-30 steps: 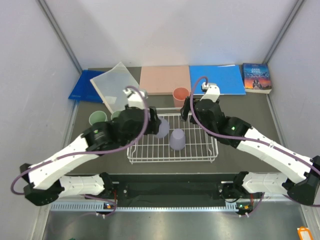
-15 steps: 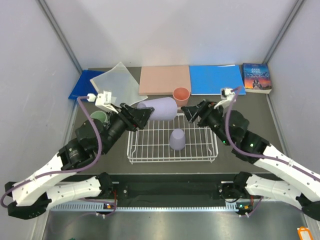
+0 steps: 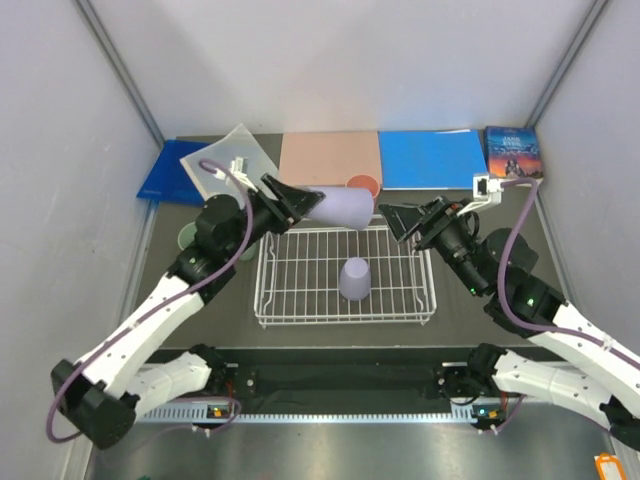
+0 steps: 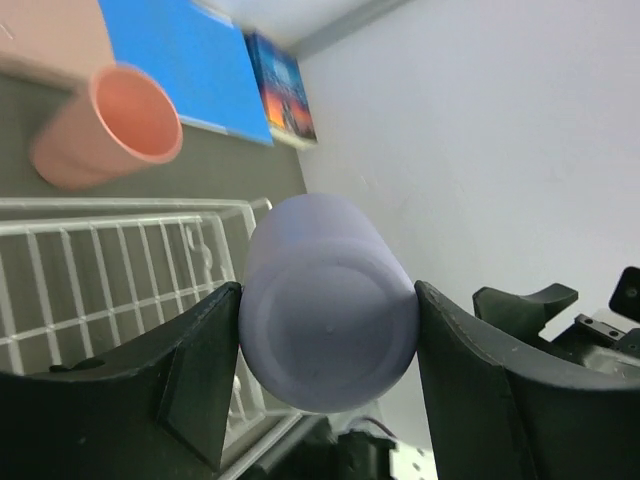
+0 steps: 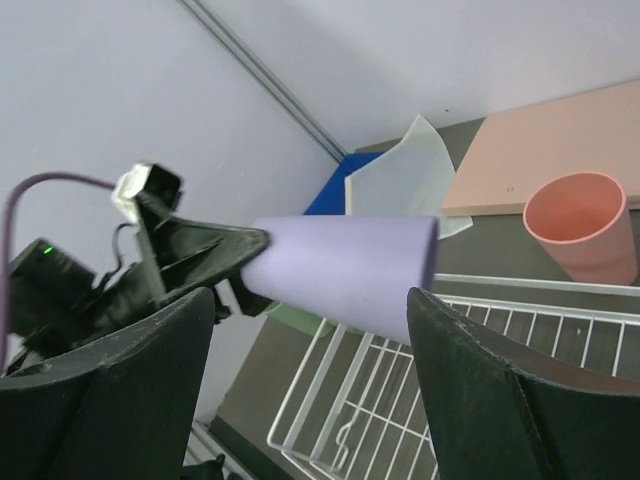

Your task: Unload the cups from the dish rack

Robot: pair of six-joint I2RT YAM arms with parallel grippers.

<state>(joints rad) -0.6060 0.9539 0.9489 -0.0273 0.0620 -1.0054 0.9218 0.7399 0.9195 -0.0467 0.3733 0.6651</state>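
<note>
My left gripper (image 3: 305,204) is shut on a lavender cup (image 3: 346,208), holding it by its base and level above the far edge of the white dish rack (image 3: 262,292). In the left wrist view the cup's base (image 4: 328,300) fills the gap between both fingers. The cup's open end points at my right gripper (image 3: 396,222), which stands open just to its right, not touching. A second lavender cup (image 3: 354,278) sits upside down in the rack. A salmon pink cup (image 5: 585,225) stands upright behind the rack. A green cup (image 3: 186,237) stands left of the rack, partly hidden by my left arm.
Along the back lie a blue board (image 3: 433,158), a pink board (image 3: 328,158), a translucent sheet (image 3: 235,165) over another blue board (image 3: 163,176), and a book (image 3: 513,153). Walls close in on both sides.
My left gripper has lifted the lavender cup out of the rack and turned it level towards the right. My right gripper has risen and now faces the cup.
</note>
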